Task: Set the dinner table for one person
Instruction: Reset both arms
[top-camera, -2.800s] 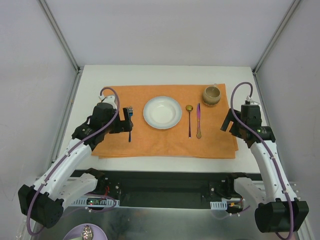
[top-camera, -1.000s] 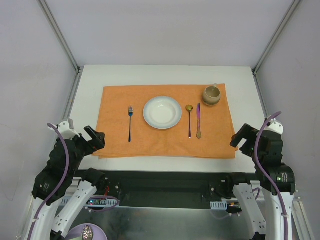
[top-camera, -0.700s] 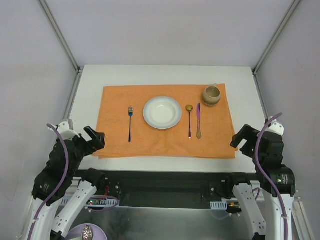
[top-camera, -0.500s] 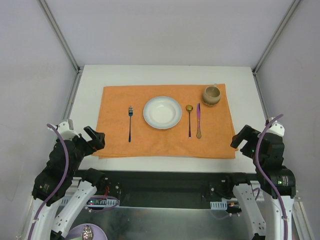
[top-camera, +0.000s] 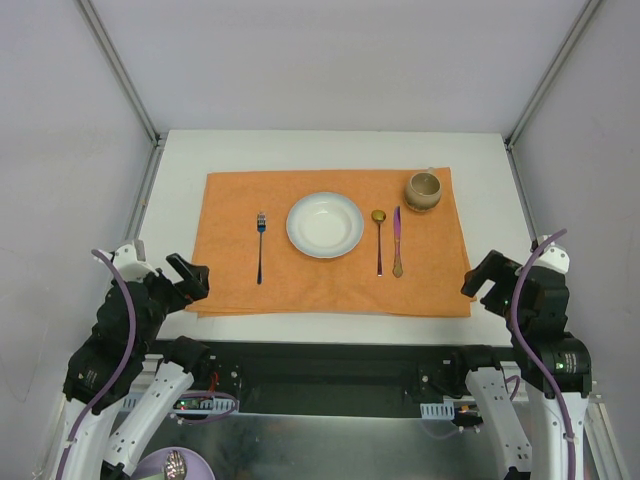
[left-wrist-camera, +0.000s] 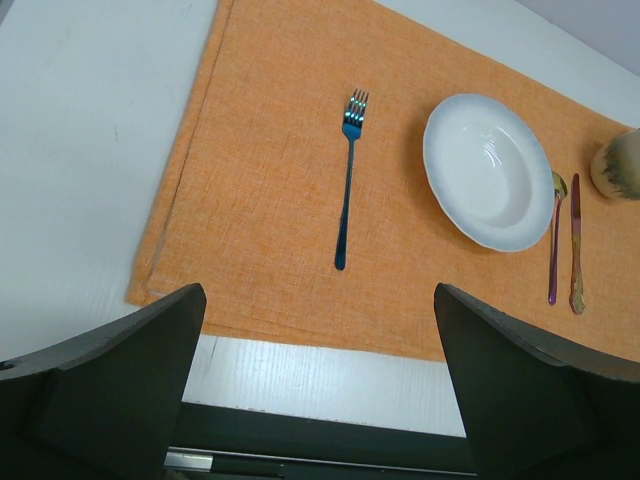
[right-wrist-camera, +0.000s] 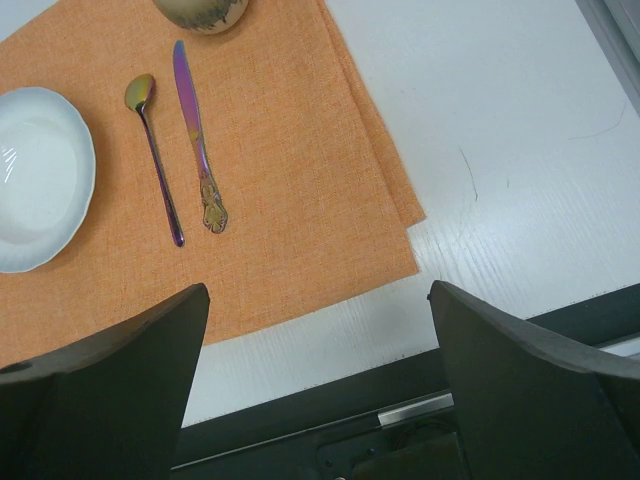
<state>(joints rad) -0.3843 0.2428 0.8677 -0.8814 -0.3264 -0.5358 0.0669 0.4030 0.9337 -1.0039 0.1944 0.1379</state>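
Observation:
The white dinner table (top-camera: 330, 148) carries an orange placemat (top-camera: 300, 275). On the mat lie a blue fork (top-camera: 260, 246), a white plate (top-camera: 325, 224), a spoon (top-camera: 379, 240), a purple knife (top-camera: 397, 240) and a brown cup (top-camera: 423, 190) at its far right corner. My left gripper (top-camera: 186, 280) is open and empty, pulled back over the near left edge. My right gripper (top-camera: 483, 280) is open and empty over the near right edge. The left wrist view shows the fork (left-wrist-camera: 346, 195) and plate (left-wrist-camera: 486, 170). The right wrist view shows the spoon (right-wrist-camera: 155, 145) and knife (right-wrist-camera: 195, 135).
Metal rails (top-camera: 132, 225) run along the table's sides, with grey walls behind. A black bar (top-camera: 330, 365) with the arm bases lies along the near edge. A purple dish (top-camera: 170, 466) sits below the table at the bottom left.
Since 2.8 s ago both arms have drawn back from the placemat to the near edge; the fork stays left of the plate. Over the last second nothing has visibly moved.

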